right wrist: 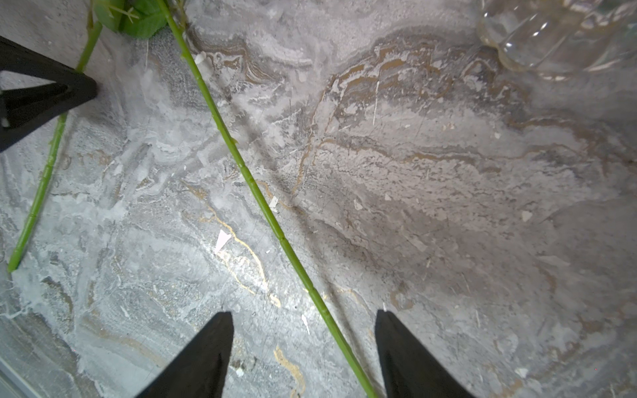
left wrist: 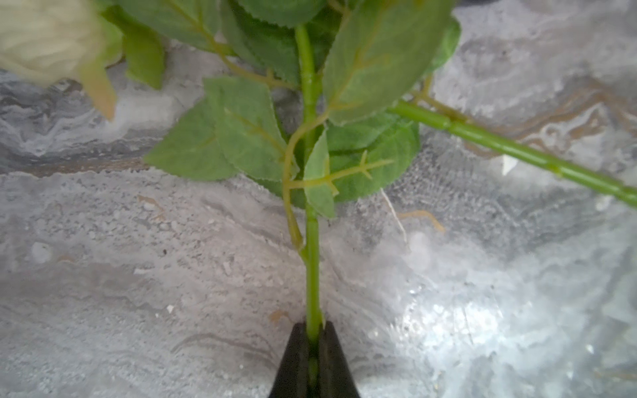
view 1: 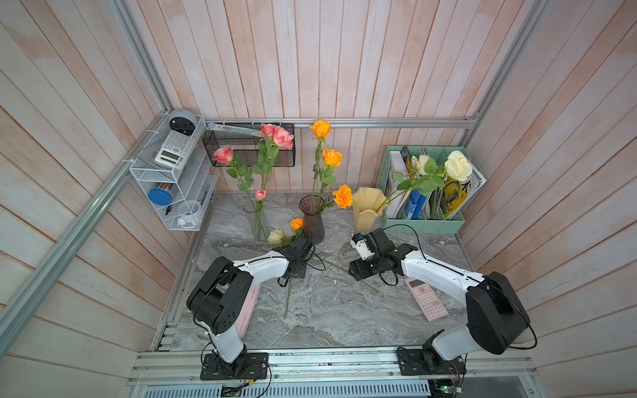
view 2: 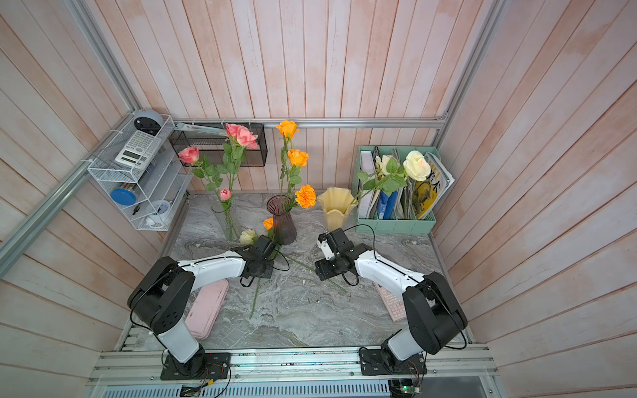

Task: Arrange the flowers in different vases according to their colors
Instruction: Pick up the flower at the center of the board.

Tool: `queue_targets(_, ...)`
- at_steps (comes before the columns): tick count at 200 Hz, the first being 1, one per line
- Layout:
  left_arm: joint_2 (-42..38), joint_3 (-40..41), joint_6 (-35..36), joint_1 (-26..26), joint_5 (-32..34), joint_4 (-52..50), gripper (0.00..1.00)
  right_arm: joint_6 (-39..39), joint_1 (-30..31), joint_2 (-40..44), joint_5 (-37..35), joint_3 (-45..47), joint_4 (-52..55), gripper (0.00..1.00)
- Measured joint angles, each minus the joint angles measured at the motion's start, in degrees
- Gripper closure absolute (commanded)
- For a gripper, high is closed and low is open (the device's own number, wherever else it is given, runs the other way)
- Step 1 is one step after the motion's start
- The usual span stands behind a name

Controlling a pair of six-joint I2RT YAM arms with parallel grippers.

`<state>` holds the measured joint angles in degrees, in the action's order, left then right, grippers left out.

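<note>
Left gripper (left wrist: pixel 314 327), bottom centre of its wrist view, was pinched shut on a flower stem (left wrist: pixel 312 268) running straight up-frame, likely belonging to the orange rose (view 1: pixel 296 223) just beside the purple vase (view 1: pixel 312 220), while the open right gripper (right wrist: pixel 303 312) straddled another stem (right wrist: pixel 262 203).

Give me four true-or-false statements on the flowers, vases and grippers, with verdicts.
1. The left gripper is shut on a stem. True.
2. The right gripper grips a second stem. False: its jaws stand open on either side of that stem.
3. The purple vase holds orange flowers. True.
4. The yellow vase is empty. False: cream roses stand in it.
</note>
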<state>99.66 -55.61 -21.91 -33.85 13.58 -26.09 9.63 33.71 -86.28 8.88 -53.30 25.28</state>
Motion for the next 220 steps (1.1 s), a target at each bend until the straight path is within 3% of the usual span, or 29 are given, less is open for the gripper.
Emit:
queue_targets(63,-2.2,2.9,-1.2,0.8,3.3,1.7,1.00,0.4,0.0,1.7,-0.1,1.9,-0.8,0.29)
queue_targets(220,-32.8,5.6,1.6,-0.2,12.5,1.9,1.00,1.1,0.0,4.5,-0.2,4.6,-1.7,0.29)
